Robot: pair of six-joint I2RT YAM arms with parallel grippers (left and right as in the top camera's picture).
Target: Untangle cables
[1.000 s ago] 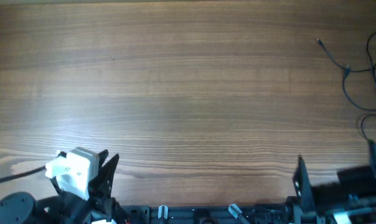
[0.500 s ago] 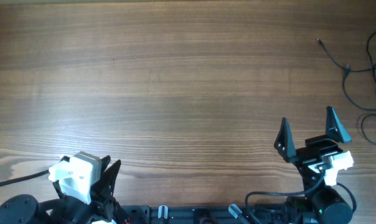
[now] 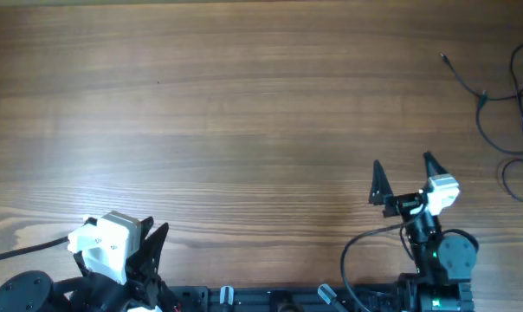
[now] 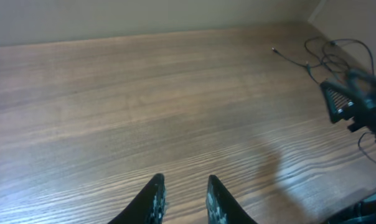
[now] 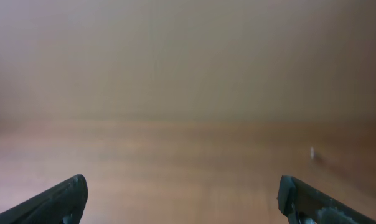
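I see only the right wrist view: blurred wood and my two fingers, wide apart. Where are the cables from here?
Observer: The cables lie loose at the table's far right edge, beyond and to the right of the right gripper.
Operator: Does it touch them?
Observer: No, bare wood separates them in the overhead view.
Operator: And the left gripper?
Observer: The left gripper sits at the near left, fingers narrowly apart, nothing between them.
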